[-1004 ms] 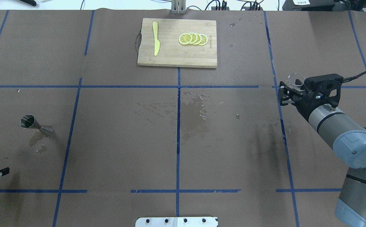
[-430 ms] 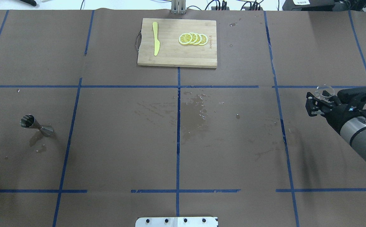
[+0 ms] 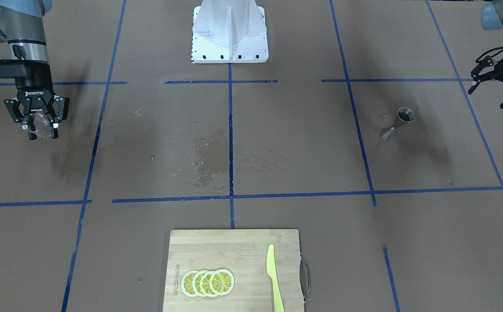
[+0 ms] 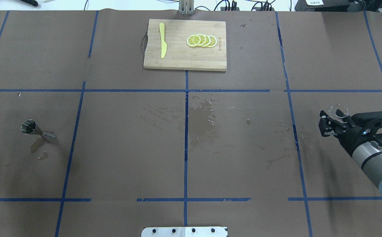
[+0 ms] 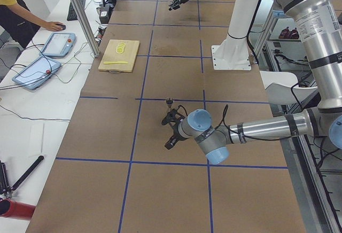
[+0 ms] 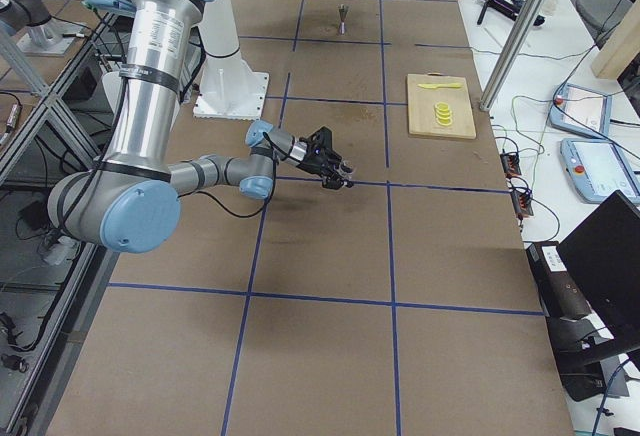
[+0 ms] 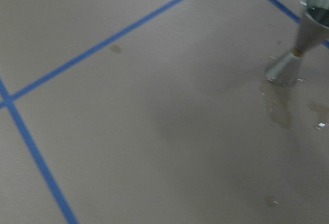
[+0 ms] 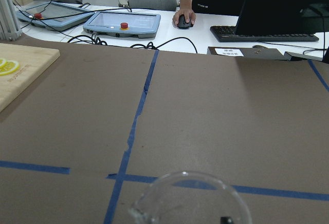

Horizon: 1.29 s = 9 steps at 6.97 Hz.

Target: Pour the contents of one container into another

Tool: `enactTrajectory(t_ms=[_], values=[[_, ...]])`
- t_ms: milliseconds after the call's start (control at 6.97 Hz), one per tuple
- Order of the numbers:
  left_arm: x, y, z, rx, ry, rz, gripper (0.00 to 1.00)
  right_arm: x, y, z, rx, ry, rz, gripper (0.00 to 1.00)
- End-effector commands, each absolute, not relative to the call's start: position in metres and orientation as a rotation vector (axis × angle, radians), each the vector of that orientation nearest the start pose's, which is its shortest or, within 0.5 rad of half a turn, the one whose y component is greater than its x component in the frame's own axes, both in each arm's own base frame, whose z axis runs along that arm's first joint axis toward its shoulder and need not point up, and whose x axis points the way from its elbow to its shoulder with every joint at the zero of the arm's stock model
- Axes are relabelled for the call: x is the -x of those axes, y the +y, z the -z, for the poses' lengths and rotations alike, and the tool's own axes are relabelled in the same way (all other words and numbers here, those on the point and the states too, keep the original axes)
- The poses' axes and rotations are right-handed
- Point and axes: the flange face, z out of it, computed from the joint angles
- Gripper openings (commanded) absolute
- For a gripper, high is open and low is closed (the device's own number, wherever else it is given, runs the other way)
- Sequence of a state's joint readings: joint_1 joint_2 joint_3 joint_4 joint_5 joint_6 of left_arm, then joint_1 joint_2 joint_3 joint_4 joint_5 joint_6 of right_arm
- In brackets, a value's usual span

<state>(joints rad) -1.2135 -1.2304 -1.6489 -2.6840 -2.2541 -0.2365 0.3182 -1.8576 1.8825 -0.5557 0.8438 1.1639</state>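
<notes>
Right gripper (image 3: 42, 131) has drawn back toward the robot's edge since the earlier frame, jaws clamped on the cup (image 4: 339, 111), which is held off the table (image 4: 243, 164) at far right. Left gripper (image 3: 490, 95) hangs spread and empty near the jigger (image 4: 38, 130). Jigger stands upright at left, wet patch (image 4: 37, 144) just beside it, well apart from the cup. Board (image 4: 184, 57), centre far edge, carries knife (image 4: 162, 44) and lemon slices (image 4: 201, 40).

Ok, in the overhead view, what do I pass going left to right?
steel jigger → yellow knife → lemon slices → glass cup
</notes>
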Motion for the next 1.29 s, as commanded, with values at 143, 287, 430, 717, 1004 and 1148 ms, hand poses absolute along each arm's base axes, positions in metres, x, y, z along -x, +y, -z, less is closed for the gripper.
enactTrajectory(t_ms=[143, 287, 430, 717, 1004, 1148], values=[[-0.05, -0.416, -0.605, -0.562, 0.863, -0.343, 1.0, 0.355, -0.287, -0.523, -1.011, -0.688, -0.277, 0.63], [-0.05, -0.416, -0.595, -0.578, 0.865, -0.349, 1.0, 0.382, -0.293, -0.539, -1.009, -0.671, -0.27, 0.66], [-0.05, -0.417, -0.593, -0.583, 0.866, -0.351, 1.0, 0.4, -0.299, -0.536, -1.02, -0.676, -0.282, 0.66], [-0.055, -0.427, -0.583, -0.556, 0.883, -0.339, 1.0, 0.399, -0.3, -0.542, -1.03, -0.66, -0.286, 0.75], [-0.056, -0.441, -0.565, -0.566, 0.884, -0.335, 1.0, 0.396, -0.3, -0.543, -1.03, -0.659, -0.285, 0.88], [-0.056, -0.442, -0.564, -0.568, 0.88, -0.333, 1.0, 0.391, -0.3, -0.527, -1.037, -0.681, -0.291, 1.0]])
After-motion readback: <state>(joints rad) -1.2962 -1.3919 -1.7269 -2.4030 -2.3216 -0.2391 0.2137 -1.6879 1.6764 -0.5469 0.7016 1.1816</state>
